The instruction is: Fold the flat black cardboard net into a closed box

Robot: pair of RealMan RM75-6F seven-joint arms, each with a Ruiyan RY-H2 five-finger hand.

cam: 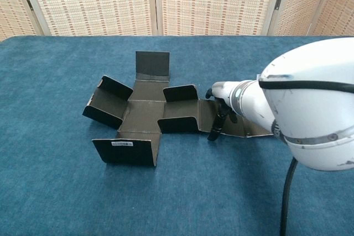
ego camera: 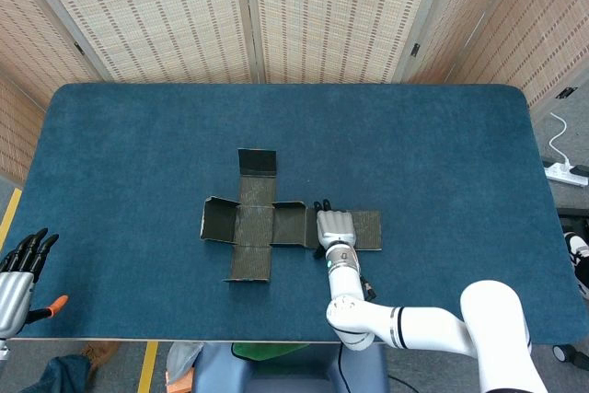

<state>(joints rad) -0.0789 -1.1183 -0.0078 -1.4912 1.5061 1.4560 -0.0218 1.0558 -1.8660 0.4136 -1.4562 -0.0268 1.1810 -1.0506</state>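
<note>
Fingers (cam: 217, 125) of right hand (ego camera: 335, 228) press the cardboard net (ego camera: 260, 225); grip unclear. Next I'd fold that panel upward.

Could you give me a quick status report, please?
Right hand rests on the cardboard net, gripping nothing. Left hand idle above the table's left edge. Net unfolded, flaps partly raised. Nothing obstructing.

Light was bright, even and diffuse, casting only faint soft shadows on the table (ego camera: 138, 135), both views stayed sharp without glare, though the close right arm (cam: 310, 114) loomed large and distorted.
</note>
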